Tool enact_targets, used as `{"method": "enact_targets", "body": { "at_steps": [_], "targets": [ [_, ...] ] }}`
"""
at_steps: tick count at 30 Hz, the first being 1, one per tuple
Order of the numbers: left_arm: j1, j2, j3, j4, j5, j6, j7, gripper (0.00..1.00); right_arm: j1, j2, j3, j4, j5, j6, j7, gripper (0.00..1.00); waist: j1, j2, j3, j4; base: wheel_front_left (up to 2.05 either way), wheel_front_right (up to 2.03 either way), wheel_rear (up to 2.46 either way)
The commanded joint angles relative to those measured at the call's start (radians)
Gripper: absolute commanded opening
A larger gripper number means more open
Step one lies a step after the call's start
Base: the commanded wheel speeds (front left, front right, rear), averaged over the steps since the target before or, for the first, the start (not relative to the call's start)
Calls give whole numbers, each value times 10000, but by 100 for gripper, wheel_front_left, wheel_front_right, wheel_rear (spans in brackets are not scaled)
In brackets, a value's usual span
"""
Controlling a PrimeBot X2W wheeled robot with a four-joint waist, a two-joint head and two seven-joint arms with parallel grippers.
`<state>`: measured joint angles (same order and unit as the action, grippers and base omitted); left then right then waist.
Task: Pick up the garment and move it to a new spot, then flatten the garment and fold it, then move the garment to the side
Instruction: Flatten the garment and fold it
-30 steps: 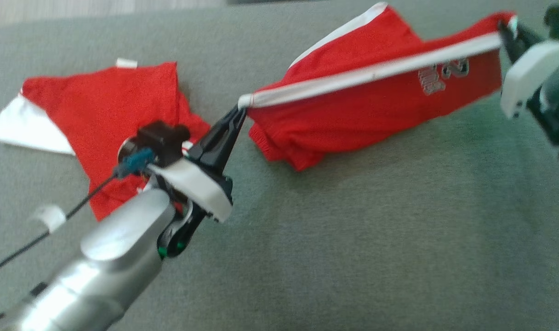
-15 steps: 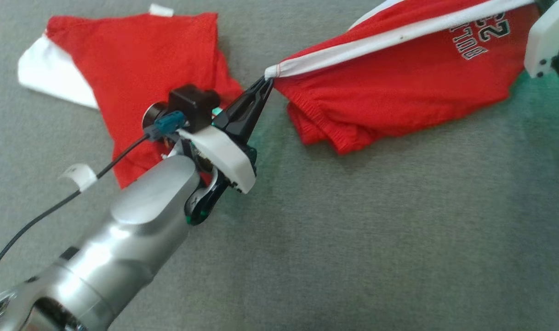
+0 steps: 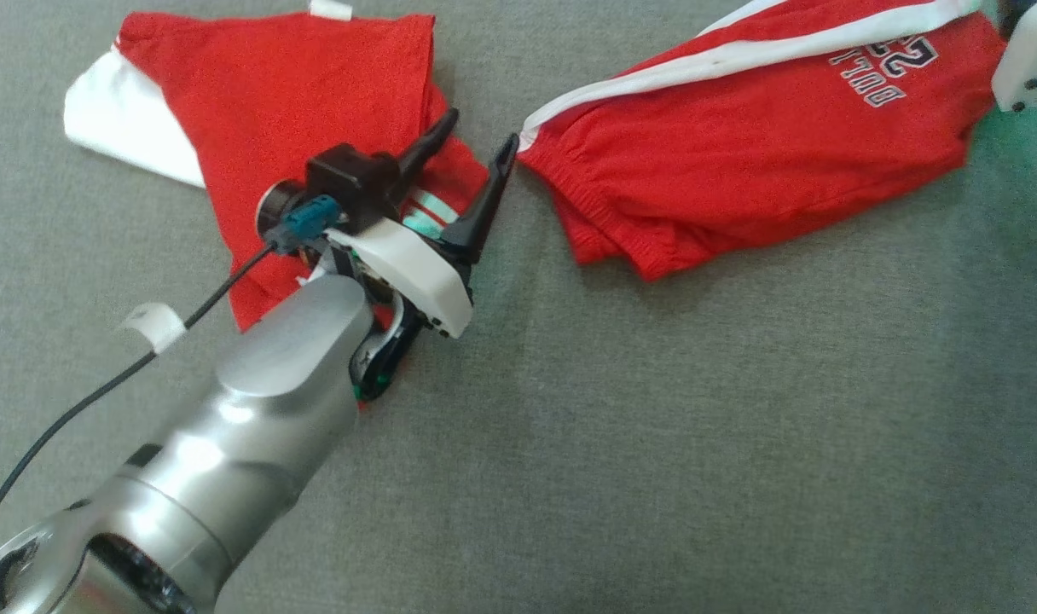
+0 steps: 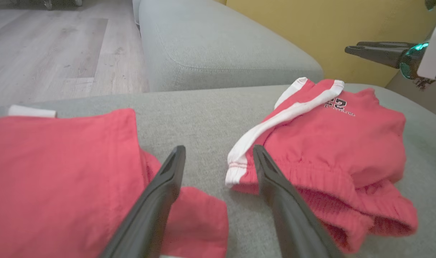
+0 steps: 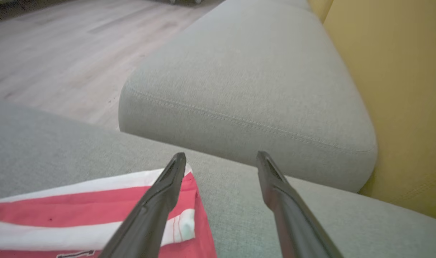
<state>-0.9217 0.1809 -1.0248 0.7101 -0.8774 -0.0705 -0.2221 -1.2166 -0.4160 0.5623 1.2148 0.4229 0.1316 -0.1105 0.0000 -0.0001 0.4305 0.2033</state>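
The garment [image 3: 740,162] is a pair of red shorts with a white side stripe and a printed number. It lies loosely bunched on the grey sofa cushion [image 3: 655,426]. My left gripper [image 3: 480,128] stands open just left of the stripe's end, holding nothing. In the left wrist view the stripe's end on the garment [image 4: 329,143] lies between the tips of the left gripper [image 4: 218,148]. My right gripper [image 5: 221,154] is open above the garment's far corner [image 5: 78,211], its left finger over the cloth. Its white housing [image 3: 1026,60] shows at the upper right.
A second red garment [image 3: 314,94] with a white part lies under and left of my left wrist. Another grey cushion [image 5: 257,79] adjoins beyond the shorts, with a yellow wall [image 5: 401,89] to its right and wood floor [image 4: 42,53] behind.
Both grippers have opened and let go of the shorts' white-striped edge. The stretched shorts have dropped onto the cushion. The head camera has shifted too.
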Motion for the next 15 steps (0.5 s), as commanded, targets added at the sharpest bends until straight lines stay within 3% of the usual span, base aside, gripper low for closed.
{"method": "enact_targets", "body": {
  "at_steps": [1, 7, 15],
  "targets": [
    [-317, 268, 495, -118, 77, 63, -188, 100, -72, 159, -90, -99, 142, -9, -442, 100, 0, 1, -256, -166, 0, 0, 0],
    [117, 558, 1687, -522, 162, 427, -385, 100, 482, 407, -260, -403, 395, -9, -1385, 100, 0, 1, -1078, -680, 0, 0, 0],
    [2176, 853, 4509, -2805, 1703, 707, -394, 100, 2074, 258, -1290, -2957, 109, -9, -1508, 100, 0, 1, -2153, -1461, 0, 0, 0]
  ]
}}
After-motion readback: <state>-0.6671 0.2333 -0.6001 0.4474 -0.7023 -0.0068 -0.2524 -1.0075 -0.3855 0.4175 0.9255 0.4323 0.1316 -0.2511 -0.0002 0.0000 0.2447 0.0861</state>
